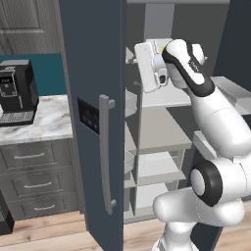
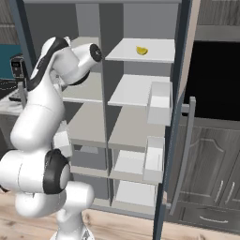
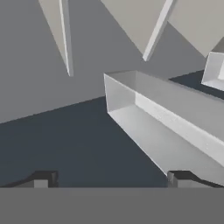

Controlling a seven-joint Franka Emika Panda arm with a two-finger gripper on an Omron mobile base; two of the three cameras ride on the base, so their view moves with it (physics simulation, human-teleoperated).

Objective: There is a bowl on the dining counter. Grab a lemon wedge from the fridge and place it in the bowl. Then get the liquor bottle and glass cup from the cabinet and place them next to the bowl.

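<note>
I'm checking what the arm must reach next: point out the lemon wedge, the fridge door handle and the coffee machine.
lemon wedge [image 2: 141, 50], right base view, middle of the yellow wedge.
fridge door handle [image 1: 104, 152], left base view, middle of the grey bar.
coffee machine [image 1: 17, 90], left base view, black front face.

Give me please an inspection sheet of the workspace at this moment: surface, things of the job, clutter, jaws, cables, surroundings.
Surface: fridge shelves, white, mostly bare; both fridge doors stand open.
Job's things: lemon wedge lies on the top right shelf, untouched. Bowl, bottle and cup: nothing seen.
Clutter: white door bins on the right fridge door; a long door bin lies ahead in the hand view.
Grippers: gripper raised inside the fridge, jaws wide open and holding nothing.
Cables: nothing seen.
Surroundings: coffee machine on a marble counter left of the fridge, drawers beneath; dark cabinets to the right.
</note>
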